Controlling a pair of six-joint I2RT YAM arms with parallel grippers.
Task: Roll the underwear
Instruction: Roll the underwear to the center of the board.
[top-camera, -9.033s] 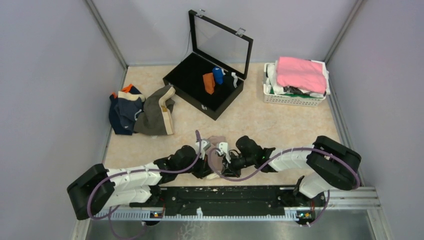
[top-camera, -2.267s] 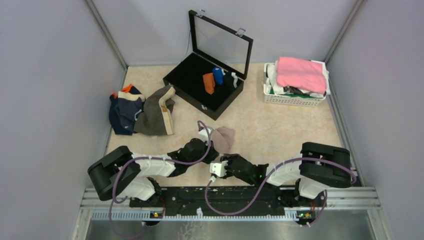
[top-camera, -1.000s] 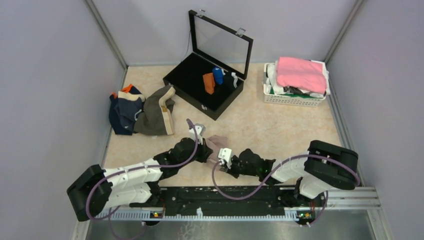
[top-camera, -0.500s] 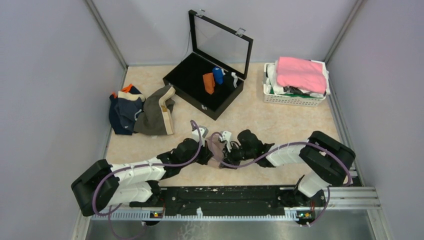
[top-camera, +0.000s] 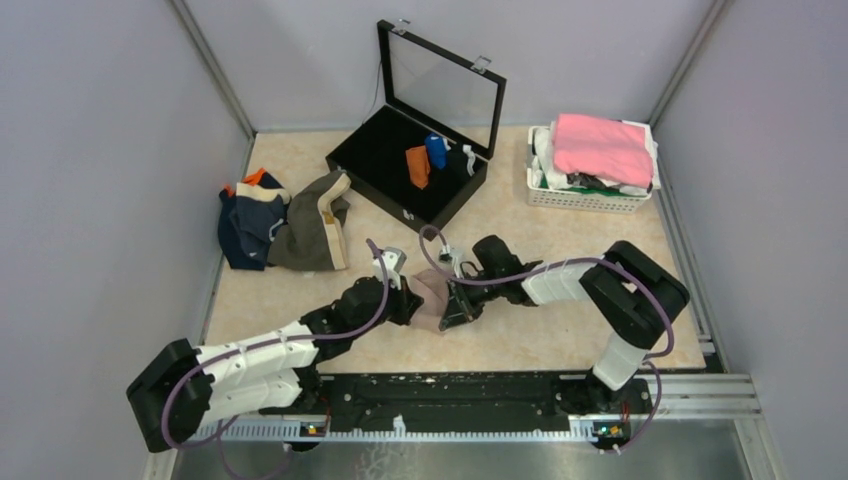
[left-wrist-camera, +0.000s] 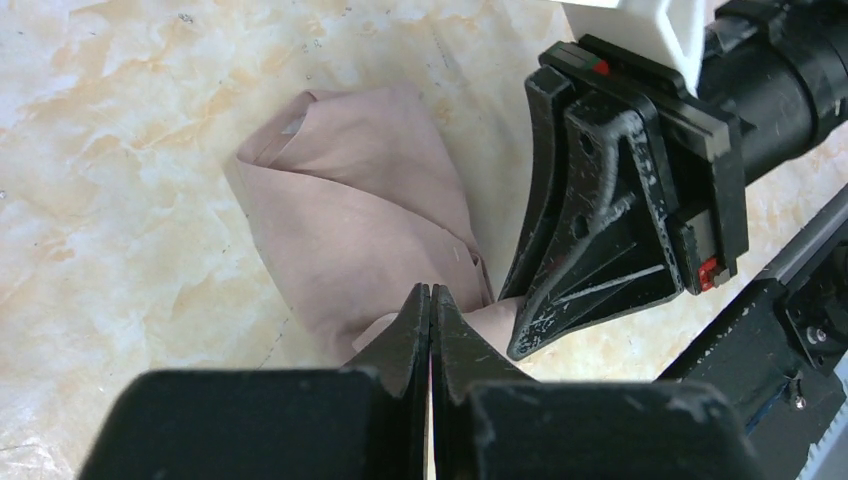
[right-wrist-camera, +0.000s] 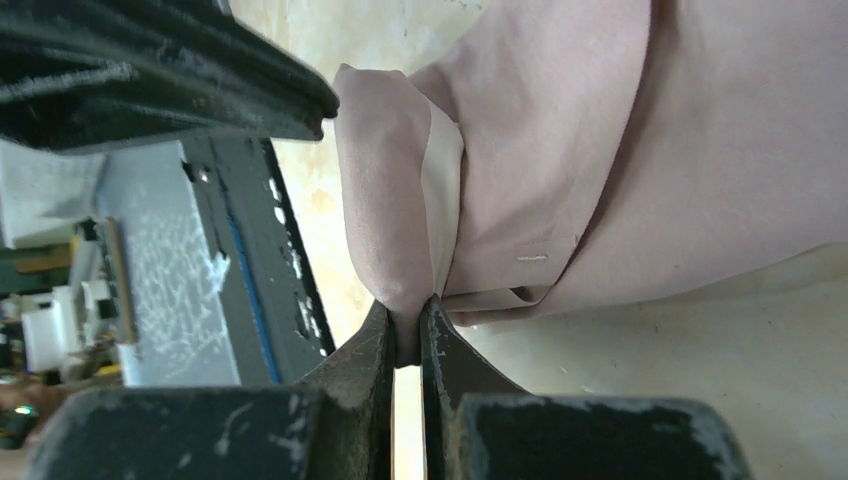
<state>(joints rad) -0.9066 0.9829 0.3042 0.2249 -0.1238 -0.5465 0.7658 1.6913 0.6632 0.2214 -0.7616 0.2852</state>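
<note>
Lying on the worktop (top-camera: 560, 250), near its front middle: the folded pale pink-beige underwear (top-camera: 432, 295).
The right tool (right-wrist-camera: 405, 322) is clamped on a fold at the underwear's edge. The left tool (left-wrist-camera: 430, 300) is closed, its tips against the cloth; whether it pinches any is unclear.

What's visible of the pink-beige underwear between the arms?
The pink-beige underwear is thin, soft, matte cloth, folded over into a loose bundle with a paler inner band showing at one fold. It lies on the marbled table near the front middle. The right claw is shut on a fold at its edge. The left claw is shut, tips at the cloth; whether it pinches is unclear.
</note>
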